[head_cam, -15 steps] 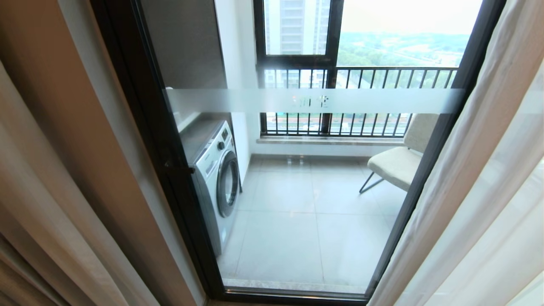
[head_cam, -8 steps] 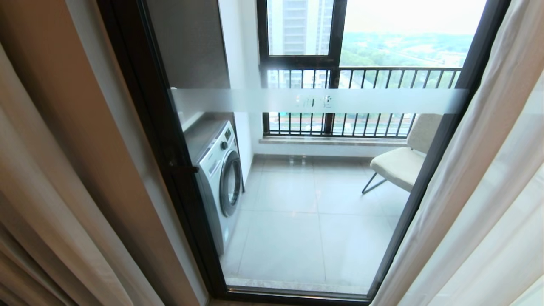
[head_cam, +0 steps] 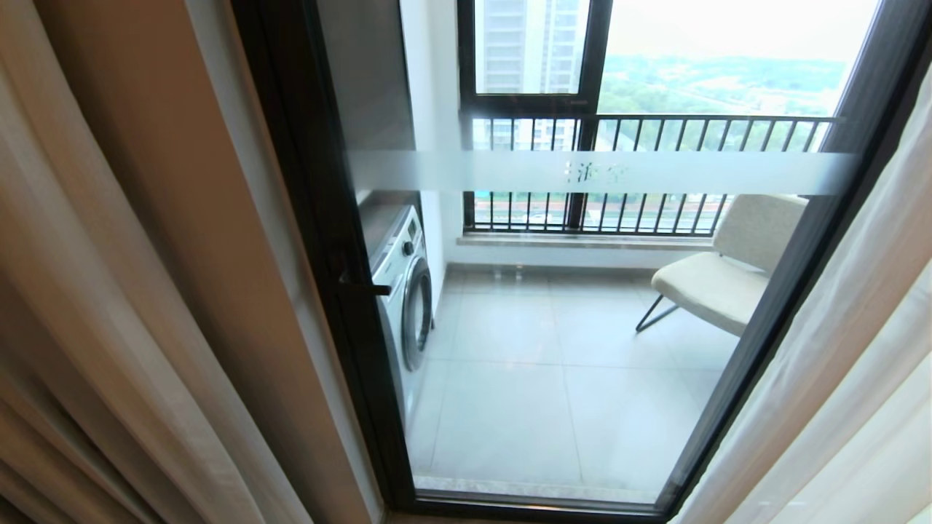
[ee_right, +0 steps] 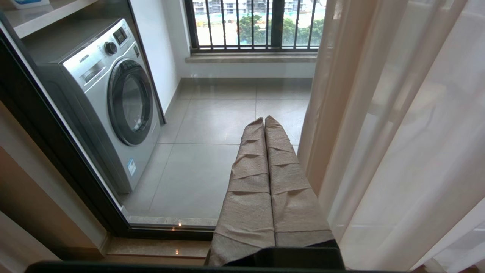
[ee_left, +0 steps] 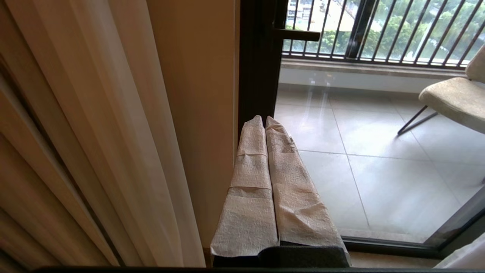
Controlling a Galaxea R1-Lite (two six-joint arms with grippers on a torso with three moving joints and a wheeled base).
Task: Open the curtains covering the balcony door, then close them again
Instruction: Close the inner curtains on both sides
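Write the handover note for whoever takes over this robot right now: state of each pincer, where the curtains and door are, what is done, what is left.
Left pincer: shut, empty, close to the left curtain, not touching it.
Right pincer: shut, empty, beside the right sheer curtain.
Curtains: drawn apart to both sides; the balcony door glass is uncovered, with the washing machine and chair visible behind it.
Done: the opening step appears complete.
Left: pull both curtains back across the door to close them; neither is gripped yet.
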